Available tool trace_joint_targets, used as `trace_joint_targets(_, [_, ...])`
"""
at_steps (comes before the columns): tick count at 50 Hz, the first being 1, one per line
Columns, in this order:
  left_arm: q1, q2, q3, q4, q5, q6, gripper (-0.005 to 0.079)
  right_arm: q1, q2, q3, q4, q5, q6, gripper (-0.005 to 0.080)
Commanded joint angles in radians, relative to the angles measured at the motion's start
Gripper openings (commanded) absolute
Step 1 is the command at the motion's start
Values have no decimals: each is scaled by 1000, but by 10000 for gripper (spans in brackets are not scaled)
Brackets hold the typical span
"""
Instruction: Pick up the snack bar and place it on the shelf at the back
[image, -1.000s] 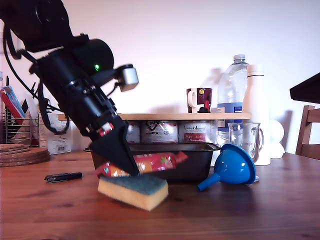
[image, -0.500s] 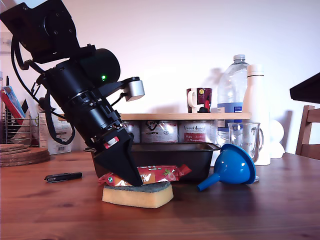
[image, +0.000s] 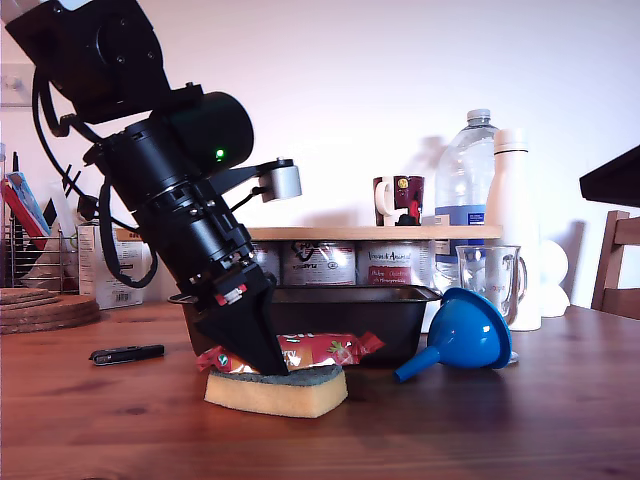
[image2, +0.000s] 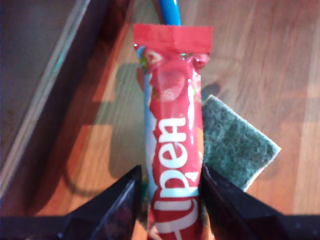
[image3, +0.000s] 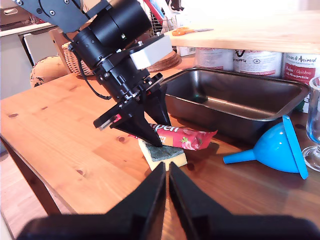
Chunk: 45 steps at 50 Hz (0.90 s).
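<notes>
Working from the exterior view's left to its right, my first gripper (image: 252, 352) comes first. It slants down from the upper left of that view, and its 2 fingers (image2: 120, 200) close against either side of the snack bar (image: 300, 350). The tilt puts the fingertips near the middle of the bar, in front of the baking tin (image: 390, 310). That grip near the middle leaves most of the wrapper free, which I judge convenient for sliding the bar onto a flat surface.

The snack bar lies roughly level, across the green top of the sponge (image: 278, 392), between the sponge and the baking tin's front wall. Whether it rests on the sponge or clears it slightly, I cannot tell. The wrapper is glossy red-orange foil with a flat crimped end, white lettering and a strawberry picture.

Behind the tin, the shelf (image: 400, 232) sits on a row of cans (image: 320, 263). Toward the exterior view's right it carries a mug (image: 398, 200). The stretch left of the mug holds a pair of scissors.

My second gripper (image3: 167, 192) hangs above the table (image: 500, 430), well apart from the bar. Its fingers are pressed nearly together with nothing between them.
</notes>
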Motion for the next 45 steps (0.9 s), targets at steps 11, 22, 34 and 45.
trace_joint_targets(11, [-13, -20, 3, -25, 3, 4, 331, 4, -5, -14, 8, 1, -3, -13])
trace_joint_targets(22, [-13, -26, 3, -25, -5, 4, 321, 4, -5, -14, 8, 1, -3, -13])
trace_joint_targets(34, [-14, -57, 3, -29, -11, 1, 256, 4, -5, -14, 8, 1, -3, -13])
trace_joint_targets(45, [-14, -66, 3, -45, 2, 0, 140, 4, -5, -14, 8, 1, -3, -12])
